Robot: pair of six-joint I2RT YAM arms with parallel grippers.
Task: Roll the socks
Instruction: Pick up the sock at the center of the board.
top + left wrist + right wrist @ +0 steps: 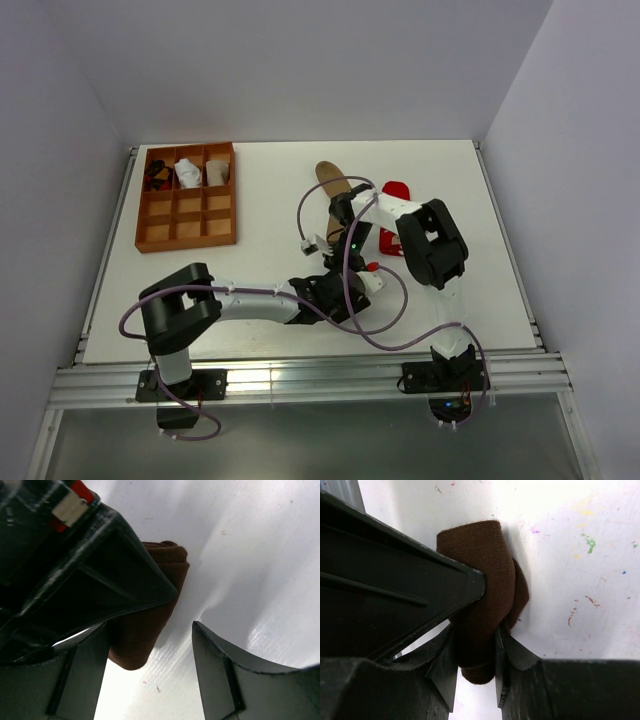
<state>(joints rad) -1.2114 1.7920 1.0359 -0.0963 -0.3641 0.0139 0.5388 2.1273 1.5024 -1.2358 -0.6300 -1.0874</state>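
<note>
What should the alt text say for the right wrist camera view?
The right gripper pinches a bunched dark brown sock between its two black fingers, over a white table flecked with small coloured marks. A large black part, too close to identify, fills the left side.

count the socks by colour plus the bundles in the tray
brown sock: 1
tan sock: 1
red sock: 1
bundles in tray: 3
total: 6
</note>
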